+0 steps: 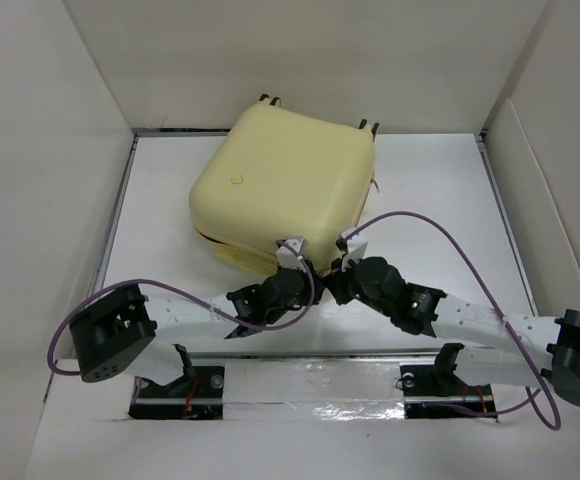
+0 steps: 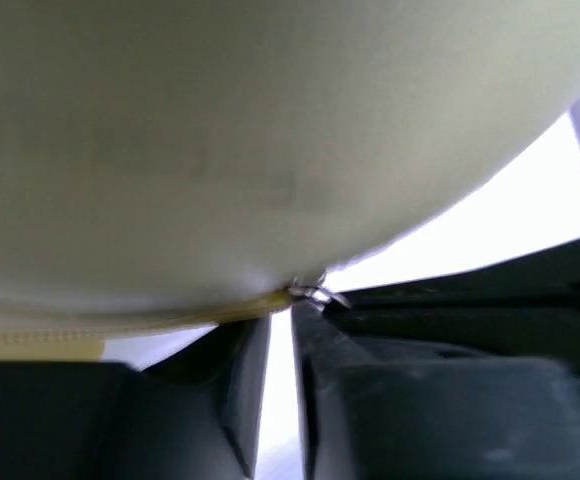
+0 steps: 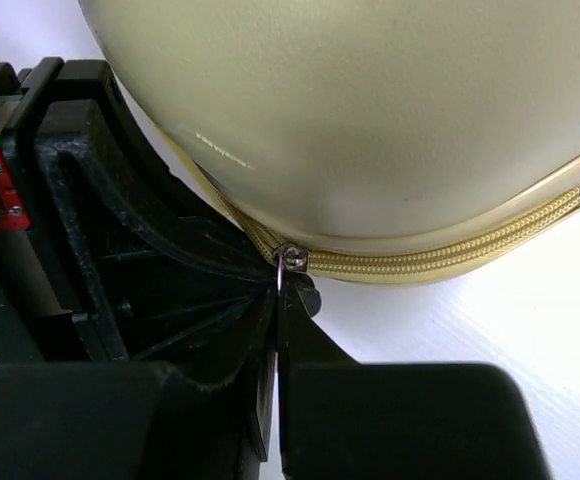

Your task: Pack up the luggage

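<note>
The luggage, a pale-yellow hard-shell suitcase, lies flat and closed on the white table, its wheels at the far side. Both grippers meet at its near edge. My right gripper is shut on the metal zipper pull, whose tab runs down between the fingers. To the right of the slider the yellow zipper is closed. My left gripper is shut to a thin slit with nothing in it. The zipper pull sits just off its right fingertip, under the suitcase shell.
White walls box in the table on the left, right and back. Purple cables loop from both wrists over the table. The arm bases sit at the near edge.
</note>
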Tool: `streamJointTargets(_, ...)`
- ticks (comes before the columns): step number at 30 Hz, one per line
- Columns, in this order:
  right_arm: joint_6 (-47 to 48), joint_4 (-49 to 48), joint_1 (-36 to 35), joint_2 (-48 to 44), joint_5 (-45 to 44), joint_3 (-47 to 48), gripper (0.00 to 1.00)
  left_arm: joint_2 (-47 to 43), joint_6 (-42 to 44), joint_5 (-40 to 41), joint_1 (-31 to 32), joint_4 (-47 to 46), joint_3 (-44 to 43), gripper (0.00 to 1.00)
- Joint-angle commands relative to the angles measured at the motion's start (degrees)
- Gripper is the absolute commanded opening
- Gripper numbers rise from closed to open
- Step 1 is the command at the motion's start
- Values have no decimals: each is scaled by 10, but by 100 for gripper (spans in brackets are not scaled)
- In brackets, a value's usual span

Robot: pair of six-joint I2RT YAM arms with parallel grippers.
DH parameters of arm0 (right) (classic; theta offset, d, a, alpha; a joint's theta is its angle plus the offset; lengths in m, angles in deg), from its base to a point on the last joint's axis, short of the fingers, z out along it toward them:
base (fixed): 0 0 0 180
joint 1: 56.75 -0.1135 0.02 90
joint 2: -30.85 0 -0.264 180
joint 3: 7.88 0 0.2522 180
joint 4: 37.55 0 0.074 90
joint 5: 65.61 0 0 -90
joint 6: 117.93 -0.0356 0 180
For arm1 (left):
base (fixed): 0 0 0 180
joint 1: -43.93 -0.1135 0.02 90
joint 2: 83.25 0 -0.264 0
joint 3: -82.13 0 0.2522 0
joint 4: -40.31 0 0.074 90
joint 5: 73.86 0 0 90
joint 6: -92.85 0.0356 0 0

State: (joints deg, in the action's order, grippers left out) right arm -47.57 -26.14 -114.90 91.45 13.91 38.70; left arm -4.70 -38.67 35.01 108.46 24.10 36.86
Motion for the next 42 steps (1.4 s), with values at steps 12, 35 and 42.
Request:
streamJointTargets(12, -52, -114, -45, -24, -34, -24, 0, -316, -72, 56, -63, 208, 120, 53)
streamJointTargets(35, -51, -105, -40, -27, 1, -26, 0, -152, 12, -59, -342, 42, 152, 34)
streamJointTargets(42, -37, -103, -9, -30, 14, -28, 0, -145, 19, -102, -306, 32, 153, 0)
